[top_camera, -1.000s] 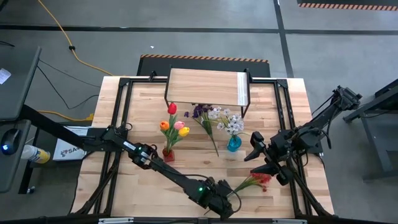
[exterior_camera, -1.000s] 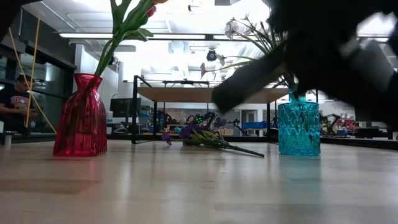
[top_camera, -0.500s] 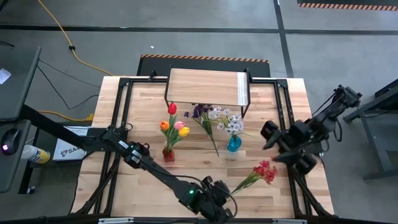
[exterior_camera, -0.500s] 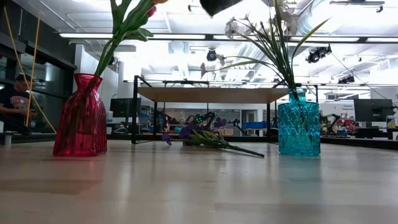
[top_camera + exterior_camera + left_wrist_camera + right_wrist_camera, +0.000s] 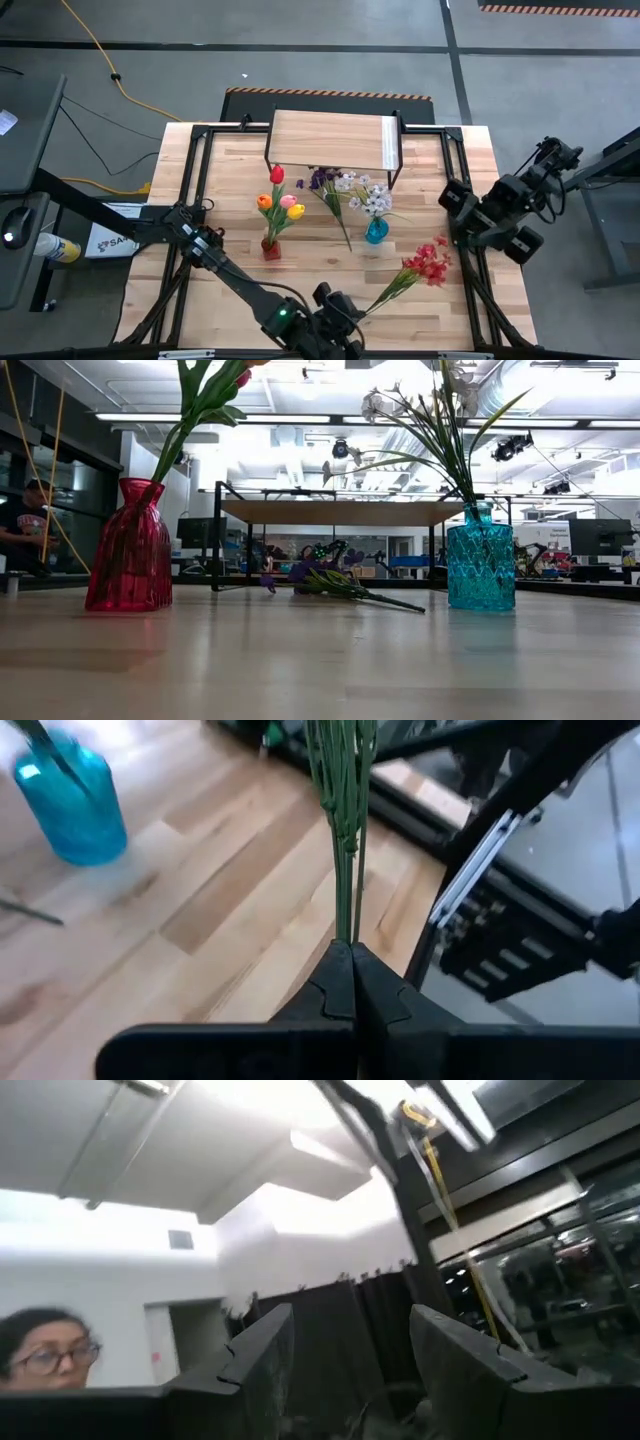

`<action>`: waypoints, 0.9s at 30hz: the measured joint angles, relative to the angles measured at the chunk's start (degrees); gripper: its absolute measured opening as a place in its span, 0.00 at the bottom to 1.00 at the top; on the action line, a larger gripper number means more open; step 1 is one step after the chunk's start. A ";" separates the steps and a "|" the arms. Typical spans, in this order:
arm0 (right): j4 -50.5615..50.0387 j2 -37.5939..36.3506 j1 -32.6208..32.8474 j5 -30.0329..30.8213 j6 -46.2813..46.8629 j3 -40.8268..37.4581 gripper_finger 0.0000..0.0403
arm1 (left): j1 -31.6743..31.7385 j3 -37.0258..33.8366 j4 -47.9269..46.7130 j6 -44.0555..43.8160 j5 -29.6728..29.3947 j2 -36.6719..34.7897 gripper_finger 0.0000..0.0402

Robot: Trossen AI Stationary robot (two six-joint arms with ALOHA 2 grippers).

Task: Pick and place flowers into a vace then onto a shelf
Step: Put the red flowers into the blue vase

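Observation:
My left gripper (image 5: 345,310) is near the table's front edge, shut on the red blossom spray (image 5: 428,263). The spray's green stems (image 5: 342,820) run from the gripper toward the far right. My right gripper (image 5: 455,195) (image 5: 350,1360) hangs open and empty by the right edge, pointing up into the room. A red vase (image 5: 271,247) (image 5: 128,550) holds several tulips (image 5: 280,200). A blue vase (image 5: 376,232) (image 5: 480,560) (image 5: 70,805) holds white blossoms (image 5: 365,195). A purple spray (image 5: 325,185) (image 5: 330,582) lies flat on the table before the shelf (image 5: 333,140) (image 5: 340,512). My left gripper pinches the spray's thin stems at their cut end (image 5: 344,935) between its two fingertips. The stems run straight on ahead of the fingers, in line with them. The fingers slant down from the near side. Whether the blooms (image 5: 430,260) touch the table I cannot tell.
Black frame rails (image 5: 195,180) run along the table's left and right sides. A person (image 5: 20,525) sits beyond the table on the left, and a person (image 5: 40,1355) shows in the right wrist view. Bare wood (image 5: 320,270) lies between the vases and the front edge.
My left gripper has risen, still shut on the stems. The red spray has come up with it, its blooms shifting toward the far right. My right gripper has pulled back toward the right edge, tipped upward and left the low view.

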 joint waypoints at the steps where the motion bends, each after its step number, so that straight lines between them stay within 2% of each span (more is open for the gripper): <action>1: -0.55 0.00 0.01 -0.55 0.33 0.00 0.48 | -0.23 0.00 0.03 0.35 -0.89 -0.61 0.05; 9: -4.03 -0.04 0.01 -3.20 1.70 0.00 0.48 | -2.19 0.04 -2.04 4.02 -8.69 -6.43 0.05; 16: -4.04 -1.59 0.01 -5.99 0.21 0.00 0.48 | -3.17 0.04 -9.17 3.84 -14.08 -9.20 0.05; 23: -7.56 -3.19 0.01 -5.12 -2.10 0.00 0.48 | -3.12 0.03 -13.01 4.37 -19.49 -11.39 0.05; 27: -11.06 -2.98 0.00 -1.76 -3.47 0.00 0.48 | -3.13 0.04 -13.12 6.32 -23.93 -13.07 0.05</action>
